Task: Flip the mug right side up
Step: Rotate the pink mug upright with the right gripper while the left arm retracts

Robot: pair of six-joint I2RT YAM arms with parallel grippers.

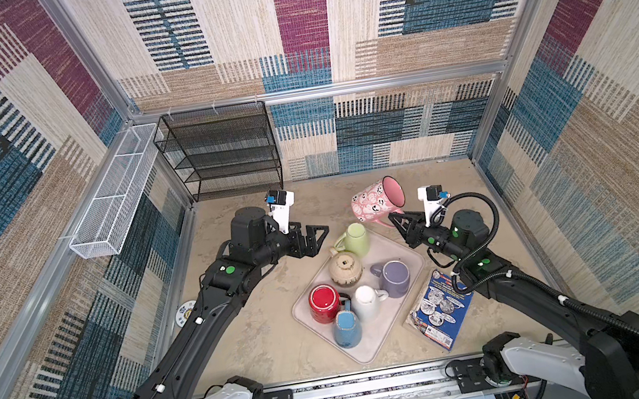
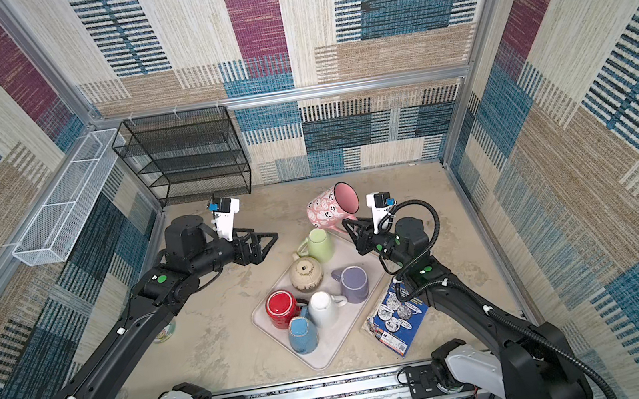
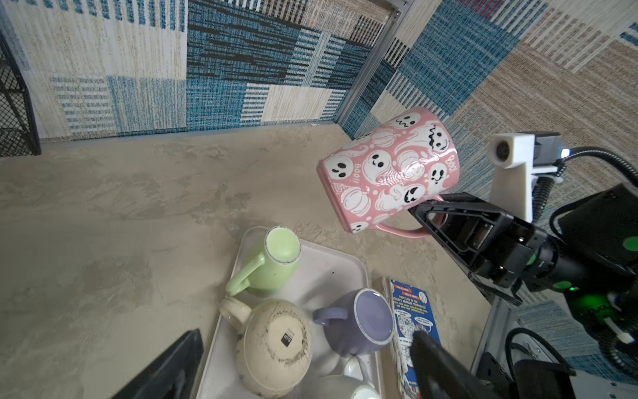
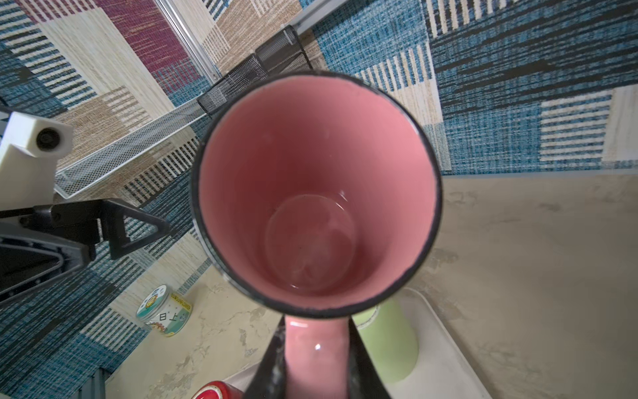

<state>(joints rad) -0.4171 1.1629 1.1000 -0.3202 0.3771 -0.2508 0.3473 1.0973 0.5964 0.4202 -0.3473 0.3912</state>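
Note:
The pink ghost-print mug (image 1: 370, 202) (image 2: 325, 210) hangs in the air beyond the tray's far corner, tilted, with its dark-rimmed mouth up and toward the right arm. My right gripper (image 1: 393, 216) (image 2: 347, 223) (image 3: 419, 209) is shut on its handle (image 3: 400, 232). In the right wrist view I look straight into the empty pink inside of the mug (image 4: 314, 193), and the handle sits between the jaws of that gripper (image 4: 316, 331). My left gripper (image 1: 320, 236) (image 2: 271, 240) (image 3: 305, 336) is open and empty, hovering left of the tray.
A pale tray (image 1: 371, 349) holds several upside-down mugs: green (image 1: 356, 239), beige (image 1: 345, 267), purple (image 1: 395, 278), red (image 1: 324, 302), white (image 1: 367, 301) and blue (image 1: 346, 328). A blue booklet (image 1: 443, 306) lies to its right. Black mesh shelf (image 1: 223, 150), white wire basket (image 1: 116, 193) and small tin (image 4: 165, 311) stand left.

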